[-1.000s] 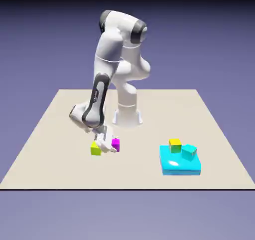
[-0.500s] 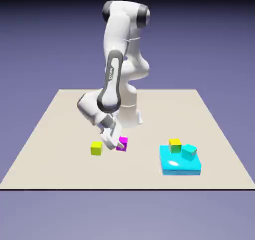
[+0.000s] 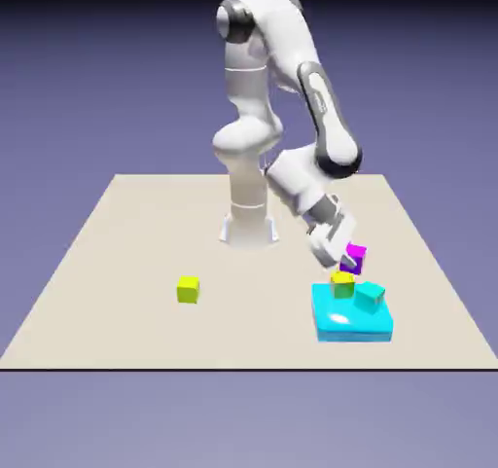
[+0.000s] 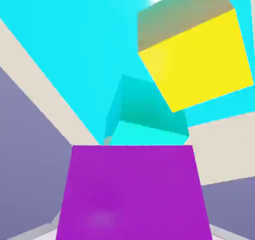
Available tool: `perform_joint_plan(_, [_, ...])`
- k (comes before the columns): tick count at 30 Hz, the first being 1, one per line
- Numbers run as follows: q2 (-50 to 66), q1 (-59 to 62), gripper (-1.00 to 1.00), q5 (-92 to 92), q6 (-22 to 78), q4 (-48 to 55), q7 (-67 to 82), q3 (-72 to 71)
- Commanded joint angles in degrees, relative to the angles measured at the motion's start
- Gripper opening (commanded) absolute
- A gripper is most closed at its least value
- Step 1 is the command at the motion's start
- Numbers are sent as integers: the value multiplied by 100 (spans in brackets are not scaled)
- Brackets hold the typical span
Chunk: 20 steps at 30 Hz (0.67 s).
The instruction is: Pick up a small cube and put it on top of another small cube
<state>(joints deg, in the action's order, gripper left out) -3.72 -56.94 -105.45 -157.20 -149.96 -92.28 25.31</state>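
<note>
Cyan block (image 3: 351, 322) bears two cubes on top: yellow (image 3: 342, 285) and teal (image 3: 370, 297), side by side. My gripper (image 3: 349, 263) is clamped on the magenta cube (image 3: 355, 259), aloft near the yellow one.

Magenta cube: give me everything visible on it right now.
The magenta cube is small, plain and flat-sided with straight edges, and looks smooth, with a faint soft highlight on the face toward the hand camera. No marks show. It is held in the gripper, up off the table. In the exterior view it appears just above the yellow cube that sits on the cyan block; the hand view shows it overlapping the teal cube. Whether it touches either cube isn't clear.
</note>
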Motion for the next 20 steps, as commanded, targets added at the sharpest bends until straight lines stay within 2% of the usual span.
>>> perform_joint_plan(1, [74, 203, -100, -72, 8, 44, 72, -208])
perform_joint_plan(19, [1363, 3617, -100, -1309, 73, 809, 1308, -3793])
perform_joint_plan(20, [1363, 3617, 100, -1309, 73, 809, 1308, -3793])
